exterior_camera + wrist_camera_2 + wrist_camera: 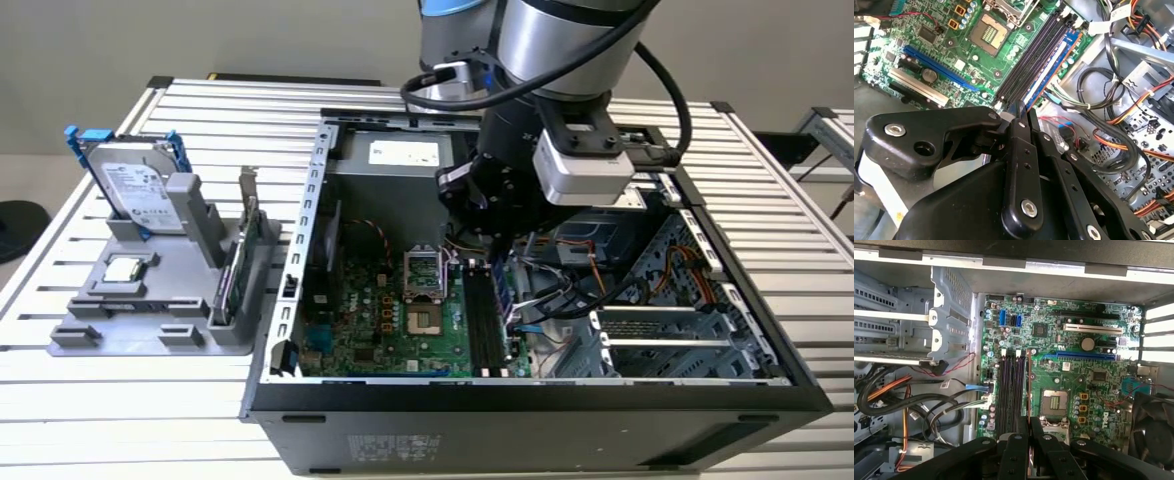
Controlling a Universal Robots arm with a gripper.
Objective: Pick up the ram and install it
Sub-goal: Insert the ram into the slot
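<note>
Second wrist view shows me my jaws [1022, 114] clenched on the ram [1046, 72], held on edge directly beneath them. Its long axis runs parallel to the black memory slots [1030, 55] on the motherboard [949, 47], over the slot nearest the cables [1104, 80]. I judge it aligned, whether seated I cannot tell.

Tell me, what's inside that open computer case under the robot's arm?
Inside the computer case lies a green motherboard with an empty processor socket, black memory slots, bundled cables and a metal drive cage. The gripper holds the ram at the slots; the arm hides the case's rear.
</note>
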